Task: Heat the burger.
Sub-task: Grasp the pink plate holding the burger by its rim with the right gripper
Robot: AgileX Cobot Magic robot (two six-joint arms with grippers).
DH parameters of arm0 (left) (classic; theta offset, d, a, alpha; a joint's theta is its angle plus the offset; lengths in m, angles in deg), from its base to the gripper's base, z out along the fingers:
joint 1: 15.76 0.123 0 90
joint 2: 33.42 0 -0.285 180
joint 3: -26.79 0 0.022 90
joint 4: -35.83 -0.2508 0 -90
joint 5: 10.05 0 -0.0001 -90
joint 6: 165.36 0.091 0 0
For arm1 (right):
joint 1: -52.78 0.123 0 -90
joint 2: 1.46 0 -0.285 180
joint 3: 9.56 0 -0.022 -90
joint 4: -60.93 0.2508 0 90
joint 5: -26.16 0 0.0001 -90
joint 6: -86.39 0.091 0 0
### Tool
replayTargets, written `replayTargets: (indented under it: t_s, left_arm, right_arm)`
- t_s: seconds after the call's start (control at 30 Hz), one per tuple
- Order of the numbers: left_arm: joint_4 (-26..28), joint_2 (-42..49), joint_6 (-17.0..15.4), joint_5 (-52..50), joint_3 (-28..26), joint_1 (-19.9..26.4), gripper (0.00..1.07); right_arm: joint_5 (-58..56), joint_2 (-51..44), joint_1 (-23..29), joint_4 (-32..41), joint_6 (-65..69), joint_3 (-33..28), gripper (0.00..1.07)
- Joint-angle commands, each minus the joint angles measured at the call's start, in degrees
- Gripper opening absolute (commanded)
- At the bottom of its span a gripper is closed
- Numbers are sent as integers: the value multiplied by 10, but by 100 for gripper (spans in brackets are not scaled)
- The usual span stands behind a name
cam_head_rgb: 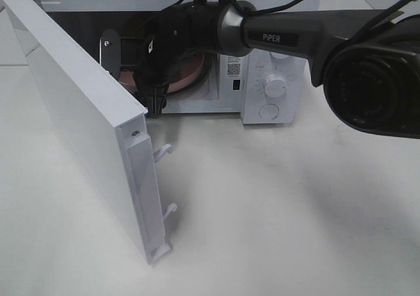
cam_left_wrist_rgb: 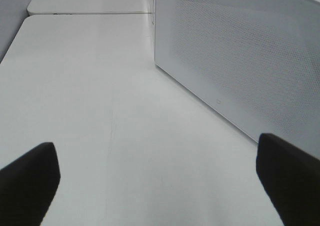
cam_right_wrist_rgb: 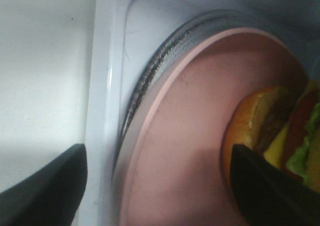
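Inside microwave: R jaws open, by burger.

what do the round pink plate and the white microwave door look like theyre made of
Round pink plate: looks like smooth matte plastic or glazed ceramic, with an even colour and a soft sheen; the views cannot tell which. White microwave door: apparently glossy white plastic or painted metal, with moulded latch hooks at its edge. Its panel in the left wrist view shows a fine dotted mesh pattern.

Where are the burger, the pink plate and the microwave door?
burger (cam_right_wrist_rgb: 272, 126), right wrist view, on its bun.
pink plate (cam_right_wrist_rgb: 185, 151), right wrist view, bare surface.
microwave door (cam_head_rgb: 72, 112), high view, its inner face.
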Motion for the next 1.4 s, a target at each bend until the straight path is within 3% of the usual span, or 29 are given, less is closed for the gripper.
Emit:
replayTargets:
  t_s: [0.03, 0.37, 0.77, 0.93, 1.1, 1.4]
  left_arm:
    - [3, 12, -2, -4, 2, 2, 100]
    - [3, 12, -2, -4, 2, 2, 100]
    - [3, 12, -2, -4, 2, 2, 100]
    - [3, 12, -2, -4, 2, 2, 100]
    - [3, 12, -2, -4, 2, 2, 100]
    - [3, 12, -2, -4, 2, 2, 100]
  right_arm:
    - [10, 5, -2, 64, -34, 9, 76]
    - [13, 7, -2, 119, -37, 9, 76]
    - [1, 7, -2, 123, -17, 9, 76]
    - [-15, 7, -2, 107, -15, 5, 76]
    - [-21, 7, -2, 21, 28, 5, 76]
    - [-44, 7, -4, 6, 41, 5, 73]
